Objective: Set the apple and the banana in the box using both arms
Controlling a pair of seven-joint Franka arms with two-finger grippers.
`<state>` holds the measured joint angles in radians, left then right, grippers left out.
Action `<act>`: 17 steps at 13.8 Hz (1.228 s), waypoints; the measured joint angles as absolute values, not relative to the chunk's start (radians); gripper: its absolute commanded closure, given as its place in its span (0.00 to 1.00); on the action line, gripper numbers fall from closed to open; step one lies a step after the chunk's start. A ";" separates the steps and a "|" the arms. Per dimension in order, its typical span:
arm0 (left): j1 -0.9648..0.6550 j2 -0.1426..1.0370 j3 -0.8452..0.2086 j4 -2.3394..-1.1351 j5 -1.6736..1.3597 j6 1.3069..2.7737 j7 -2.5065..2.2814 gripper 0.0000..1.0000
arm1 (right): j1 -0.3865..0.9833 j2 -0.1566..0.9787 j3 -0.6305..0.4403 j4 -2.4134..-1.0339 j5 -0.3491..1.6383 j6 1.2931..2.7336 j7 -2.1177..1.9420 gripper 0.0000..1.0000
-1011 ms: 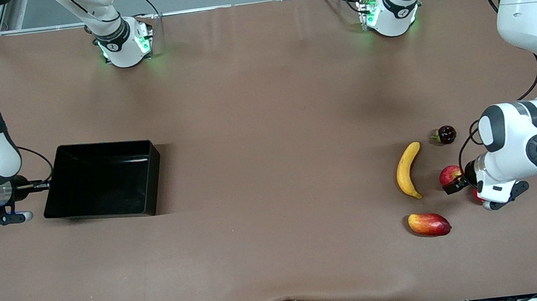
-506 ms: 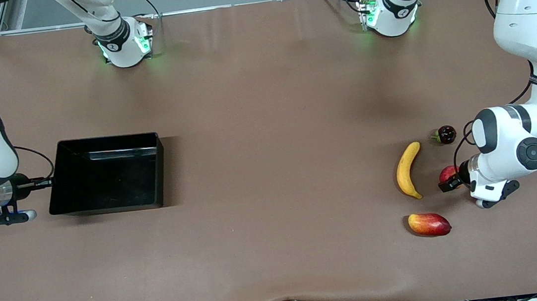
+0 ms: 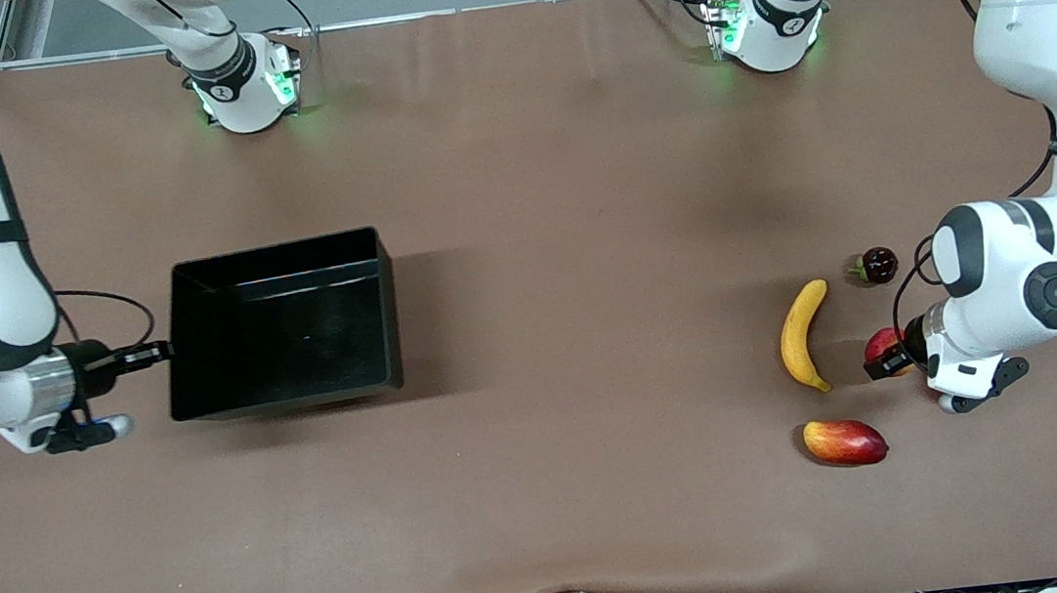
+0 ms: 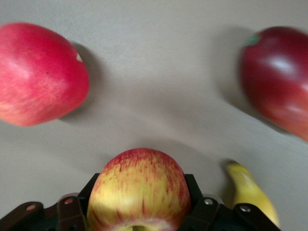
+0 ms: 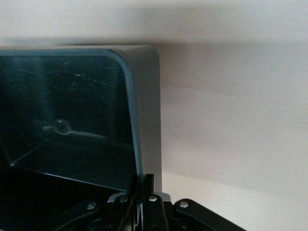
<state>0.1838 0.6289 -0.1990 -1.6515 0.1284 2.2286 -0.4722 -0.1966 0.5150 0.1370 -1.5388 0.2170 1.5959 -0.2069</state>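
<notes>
My left gripper [image 3: 884,361] is shut on the small red-yellow apple [image 3: 883,342], low over the table beside the banana [image 3: 803,334]. In the left wrist view the apple [image 4: 139,185] fills the gap between the fingers [image 4: 191,182], and the banana's tip [image 4: 248,190] lies just past it. My right gripper [image 3: 163,353] is shut on the end wall of the black box [image 3: 274,256], toward the right arm's end of the table. In the right wrist view the fingertips [image 5: 150,179] pinch that thin wall [image 5: 144,96]. The box is empty.
A red-yellow mango [image 3: 844,441] lies nearer the front camera than the banana. A dark red fruit with a crown [image 3: 878,265] lies farther from it. The left wrist view shows a red fruit [image 4: 41,74] and a darker red one [image 4: 279,82] on the table.
My right gripper has carried the box toward the left arm's end of the table, turning it a little. My left arm has shifted slightly and just gripped the apple.
</notes>
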 measured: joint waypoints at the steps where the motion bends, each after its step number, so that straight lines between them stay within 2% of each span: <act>1: 0.183 0.597 -0.213 -1.650 0.128 2.203 -0.473 1.00 | -0.161 0.515 0.138 -1.539 0.231 1.595 -0.164 1.00; 4: 0.180 0.533 -0.233 -1.651 0.128 2.150 -0.474 1.00 | 0.000 0.518 0.143 -1.541 0.285 1.636 0.038 1.00; 9: 0.179 0.508 -0.275 -1.651 0.128 2.029 -0.570 1.00 | 0.278 0.531 0.145 -1.550 0.334 1.768 0.292 1.00; 14: 0.177 0.481 -0.343 -1.675 0.128 1.976 -0.650 1.00 | 0.467 0.582 0.143 -1.597 0.337 1.947 0.380 1.00; 15: 0.177 0.473 -0.360 -1.693 0.128 1.976 -0.652 1.00 | 0.487 0.608 0.142 -1.599 0.337 1.982 0.382 0.83; 16: 0.176 0.463 -0.376 -1.714 0.128 1.980 -0.653 1.00 | 0.500 0.634 0.141 -1.600 0.337 2.013 0.382 0.01; 17: 0.176 0.448 -0.390 -1.743 0.128 1.989 -0.654 1.00 | 0.503 0.651 0.140 -1.598 0.339 2.030 0.382 0.00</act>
